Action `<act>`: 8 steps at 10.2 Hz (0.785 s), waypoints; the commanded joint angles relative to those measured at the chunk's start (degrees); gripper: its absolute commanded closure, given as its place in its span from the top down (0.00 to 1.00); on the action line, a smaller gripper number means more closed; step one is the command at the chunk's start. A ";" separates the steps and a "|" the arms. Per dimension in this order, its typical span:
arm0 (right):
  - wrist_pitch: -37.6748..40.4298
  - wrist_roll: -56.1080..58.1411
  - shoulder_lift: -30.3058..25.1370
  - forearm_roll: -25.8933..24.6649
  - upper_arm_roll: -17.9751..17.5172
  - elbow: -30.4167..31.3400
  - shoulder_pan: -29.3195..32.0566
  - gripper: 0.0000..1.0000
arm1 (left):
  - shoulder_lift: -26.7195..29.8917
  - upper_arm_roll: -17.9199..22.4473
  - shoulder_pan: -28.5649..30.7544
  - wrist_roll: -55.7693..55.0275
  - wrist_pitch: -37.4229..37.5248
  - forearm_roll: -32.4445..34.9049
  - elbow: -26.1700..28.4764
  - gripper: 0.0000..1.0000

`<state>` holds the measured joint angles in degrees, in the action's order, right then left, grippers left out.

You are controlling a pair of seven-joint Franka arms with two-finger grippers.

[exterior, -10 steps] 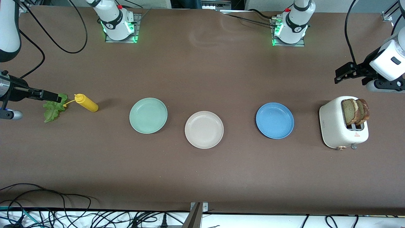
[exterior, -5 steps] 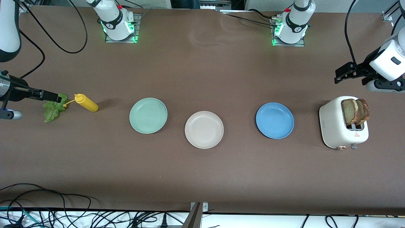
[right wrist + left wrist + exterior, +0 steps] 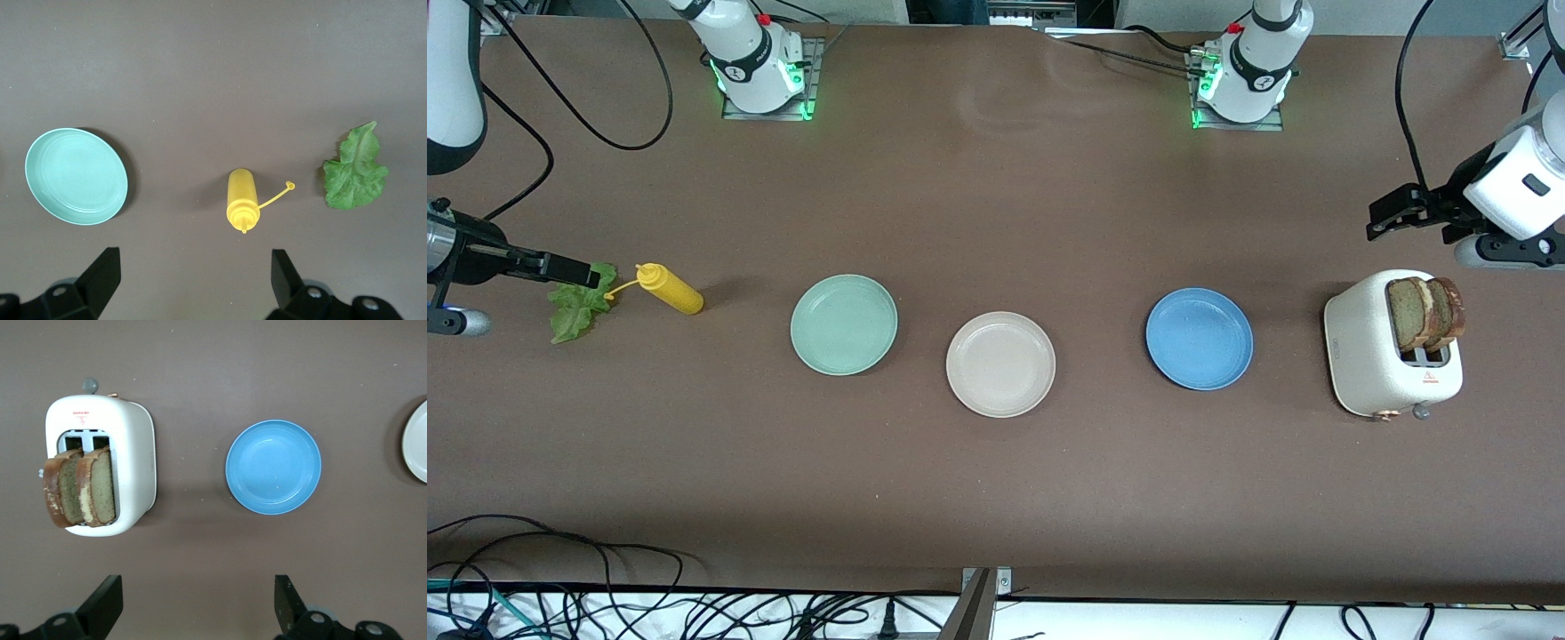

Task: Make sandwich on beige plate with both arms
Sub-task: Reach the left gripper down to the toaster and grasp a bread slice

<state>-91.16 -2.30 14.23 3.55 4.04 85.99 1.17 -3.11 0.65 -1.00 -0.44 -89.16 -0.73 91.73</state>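
The beige plate (image 3: pixel 1000 364) lies empty at mid-table; its rim (image 3: pixel 417 440) also shows in the left wrist view. Two toasted bread slices (image 3: pixel 1427 313) (image 3: pixel 80 487) stand up out of a white toaster (image 3: pixel 1369 356) (image 3: pixel 130 467) at the left arm's end. A green lettuce leaf (image 3: pixel 574 307) (image 3: pixel 355 170) lies flat at the right arm's end. My left gripper (image 3: pixel 1380 218) (image 3: pixel 199 607) hovers open and empty over bare table beside the toaster. My right gripper (image 3: pixel 578 270) (image 3: pixel 193 280) hangs open and empty, its tips over the lettuce's edge in the front view.
A yellow squeeze bottle (image 3: pixel 669 289) (image 3: pixel 241 199) stands upright between the lettuce and a mint green plate (image 3: pixel 844 324) (image 3: pixel 75 175). A blue plate (image 3: pixel 1199 338) (image 3: pixel 273 467) sits between the beige plate and the toaster. Cables run along the table's near edge.
The left arm's wrist and gripper have shifted slightly, a little lower in the front view. The right arm and the table's things have stayed put.
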 commanded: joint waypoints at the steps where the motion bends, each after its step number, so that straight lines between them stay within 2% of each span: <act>1: -0.77 0.37 -1.40 0.49 0.09 1.63 -0.03 1.00 | -2.41 -0.03 3.01 5.24 0.04 -0.59 -1.28 1.00; 3: -0.77 0.37 -1.40 0.49 0.09 1.63 -0.03 1.00 | -8.03 0.14 5.64 7.38 -0.05 -0.50 -6.80 1.00; 4: -0.77 0.37 -1.40 0.49 0.09 1.63 -0.03 1.00 | -10.06 0.14 6.96 8.60 -0.31 -0.58 -7.70 1.00; 5: -0.77 0.37 -1.40 0.49 0.09 1.63 -0.03 1.00 | -11.03 0.14 8.54 10.09 -3.10 -0.50 -6.92 1.00; 8: -0.69 0.37 -1.40 0.49 0.09 1.63 -0.03 1.00 | -11.05 0.14 10.49 12.83 -10.49 1.16 -0.17 1.00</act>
<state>-91.21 -2.29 14.18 3.56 4.06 86.10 1.18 -15.02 0.96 9.11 10.63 -96.89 -0.63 88.54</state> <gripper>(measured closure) 0.000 0.000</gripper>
